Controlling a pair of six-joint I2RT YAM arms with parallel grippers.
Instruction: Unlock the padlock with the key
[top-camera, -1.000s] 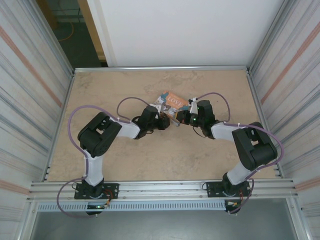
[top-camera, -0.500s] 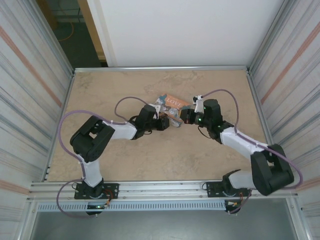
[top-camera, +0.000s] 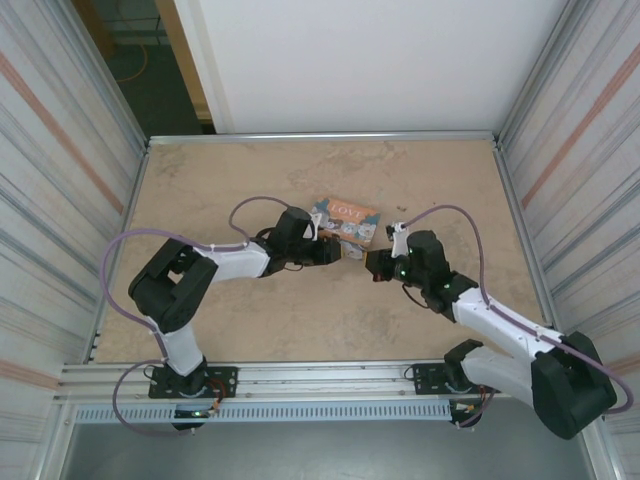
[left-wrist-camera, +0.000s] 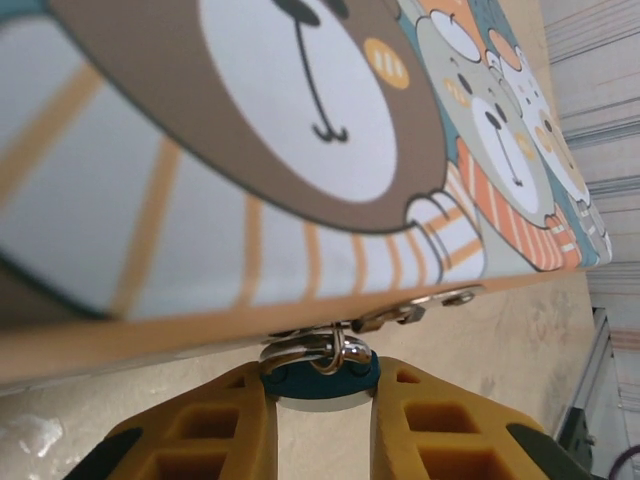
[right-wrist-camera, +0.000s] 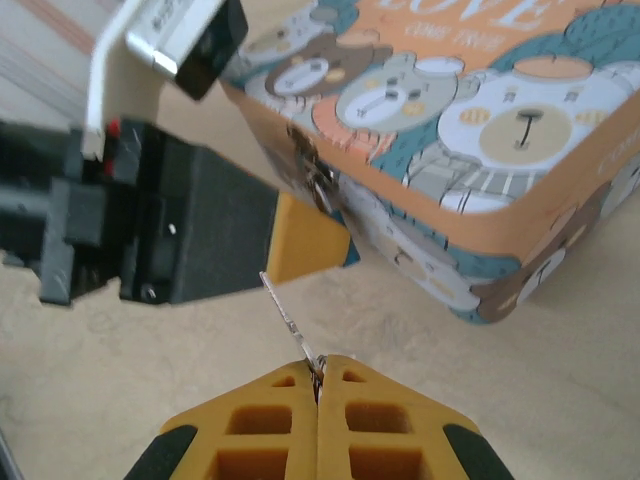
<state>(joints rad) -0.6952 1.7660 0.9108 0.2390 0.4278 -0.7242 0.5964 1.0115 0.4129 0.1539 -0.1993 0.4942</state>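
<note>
Jaws on my left arm are clamped on the padlock (left-wrist-camera: 320, 375). Its blue body is pinched between the two yellow pads (left-wrist-camera: 215, 435), and the silvery shackle is looped through the hasp (left-wrist-camera: 400, 313) on the edge of the orange tin (left-wrist-camera: 250, 120). Seen from above, the padlock sits hard against the tin's 6 o'clock side, near the middle of the worktop (top-camera: 220, 180).

Jaws on my right arm are closed on the key (right-wrist-camera: 289, 316), pinching it by the head. The thin blade sticks out toward 11 o'clock in the right wrist view. Its tip stops short of the left arm's yellow finger and is not in the lock. From above, these jaws sit at about the tin's 5 o'clock, just beside the left ones.

I cannot see the keyhole in any view. My guess is that it is on the face of the body turned away from the shackle. So before pushing I'd get the blade square to that face, coming in along its own line rather than at a slant.

I'd have the left arm hold firm and not tug, since the tin looks light enough to slide or tip. The key is held by a small patch, so I expect it to pivot if the tip catches. I'd go in slowly, back off if it binds, and turn about the blade's axis only once it is fully seated.
</note>
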